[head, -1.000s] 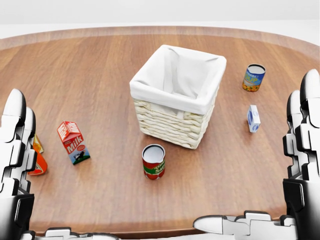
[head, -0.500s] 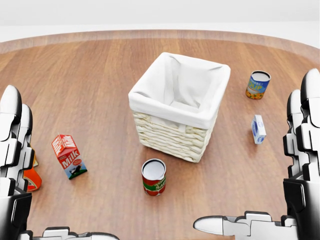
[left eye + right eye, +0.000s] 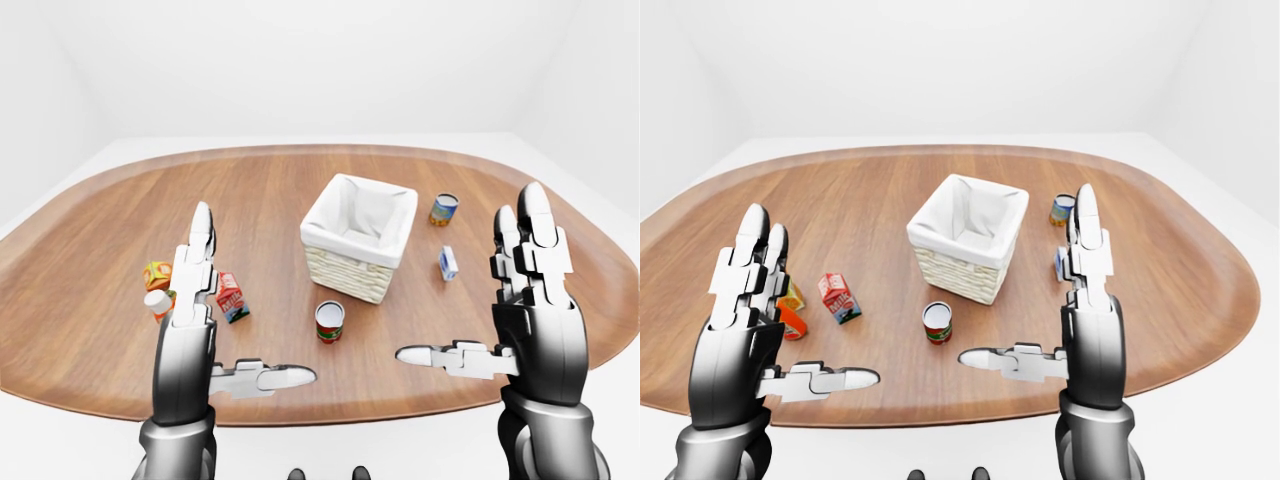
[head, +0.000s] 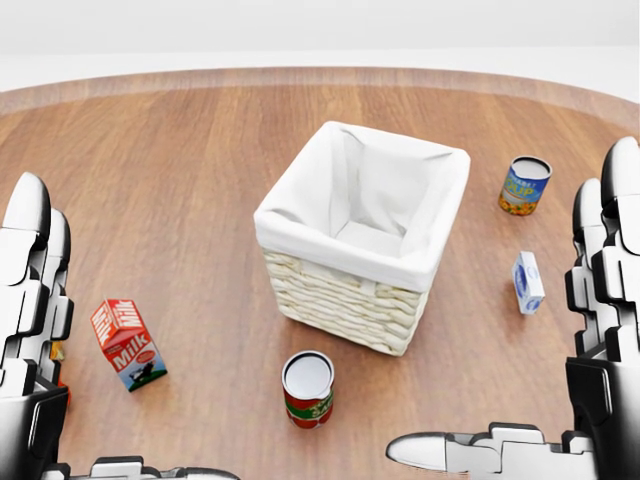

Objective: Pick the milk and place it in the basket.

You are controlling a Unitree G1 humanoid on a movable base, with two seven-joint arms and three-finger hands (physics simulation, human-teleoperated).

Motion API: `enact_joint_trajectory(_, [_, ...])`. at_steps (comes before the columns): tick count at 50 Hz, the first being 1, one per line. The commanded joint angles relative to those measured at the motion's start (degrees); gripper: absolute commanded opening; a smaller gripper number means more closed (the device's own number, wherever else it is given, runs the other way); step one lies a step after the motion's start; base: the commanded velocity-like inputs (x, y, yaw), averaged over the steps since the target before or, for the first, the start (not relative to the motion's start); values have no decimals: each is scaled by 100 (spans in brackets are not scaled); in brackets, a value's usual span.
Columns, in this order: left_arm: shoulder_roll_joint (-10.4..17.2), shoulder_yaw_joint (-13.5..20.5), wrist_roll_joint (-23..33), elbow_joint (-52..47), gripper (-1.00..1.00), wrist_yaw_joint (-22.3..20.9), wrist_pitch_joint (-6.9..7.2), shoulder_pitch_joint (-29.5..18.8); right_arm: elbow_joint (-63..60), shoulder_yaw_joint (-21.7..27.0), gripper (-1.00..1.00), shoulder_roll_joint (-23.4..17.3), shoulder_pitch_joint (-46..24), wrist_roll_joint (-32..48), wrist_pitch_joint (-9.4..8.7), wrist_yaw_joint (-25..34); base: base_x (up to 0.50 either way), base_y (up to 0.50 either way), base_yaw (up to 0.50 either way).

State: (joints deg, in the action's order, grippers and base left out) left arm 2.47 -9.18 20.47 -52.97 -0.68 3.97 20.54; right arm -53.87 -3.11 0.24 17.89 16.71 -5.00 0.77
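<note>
Both our hands are spread wide and empty. Just right of our left hand (image 3: 205,330) stands the milk carton (image 4: 127,344); the basket (image 4: 350,290) sits farther right. Reaching carelessly, we could topple the carton or bump the tomato can (image 4: 307,389).

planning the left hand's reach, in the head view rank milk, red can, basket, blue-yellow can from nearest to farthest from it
1. milk, just right of the left hand
2. red can, bottom centre
3. basket, centre
4. blue-yellow can, upper right
</note>
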Motion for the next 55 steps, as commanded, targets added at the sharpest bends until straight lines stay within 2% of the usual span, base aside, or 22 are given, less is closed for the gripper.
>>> enact_joint_trajectory(1, [-1, -39, 12, -22, 100, 5, -22, 34, -75, 29, 100, 9, -3, -10, 0, 19, 16, 0, 0])
enact_joint_trajectory(10, [14, -32, -2, 17, 100, 17, -62, 47, -126, 32, 100, 16, -6, -3, 0, 32, 16, 0, 0])
enact_joint_trajectory(14, [18, -15, -4, -90, 100, -19, 8, 43, -84, 71, 100, 21, -38, -27, 0, 40, 16, 0, 0])
enact_joint_trajectory(16, [-1, 31, -34, -5, 100, -5, -3, -8, -62, 59, 100, 25, -43, -21, 0, 36, 16, 0, 0])
enact_joint_trajectory(18, [-1, 11, -21, 75, 100, 22, -80, 17, -91, 49, 100, 21, -26, -15, 0, 42, 16, 0, 0])
enact_joint_trajectory(23, [5, -29, 7, -8, 100, 0, -21, 30, -121, 82, 100, 26, -35, -28, 0, 56, 16, 0, 0])
enact_joint_trajectory(32, [4, 54, -53, 125, 100, 14, -116, -2, -139, 56, 100, 33, -15, -22, 0, 62, 16, 0, 0])
enact_joint_trajectory(40, [-52, 256, -102, -162, 100, -154, 46, -4, -274, -3, 100, 24, 45, 10, 0, 63, 16, 0, 0])
enact_joint_trajectory(43, [-106, 341, -164, -60, 100, -168, -28, -5, -161, 3, 100, 9, 52, -12, 0, 40, 16, 0, 0])
enact_joint_trajectory(46, [-114, 192, -61, -27, 100, -116, -92, 62, -210, 52, 100, 19, 8, -39, 0, 72, 16, 0, 0])
enact_joint_trajectory(48, [-85, 141, -14, -56, 100, -105, -71, 65, -304, 40, 100, 21, 36, -27, 0, 91, 16, 0, 0])
enact_joint_trajectory(49, [-75, 174, -32, -114, 100, -132, -11, 41, -267, 35, 100, 21, 24, -34, 0, 88, 16, 0, 0])
enact_joint_trajectory(51, [-86, 244, -88, -65, 100, -134, 9, -19, -120, 23, 100, 15, 26, -35, 0, 55, 16, 0, 0])
enact_joint_trajectory(55, [-96, 248, -49, 178, 100, -68, -136, -38, -151, 28, 100, 9, 43, -46, 0, 71, 16, 0, 0])
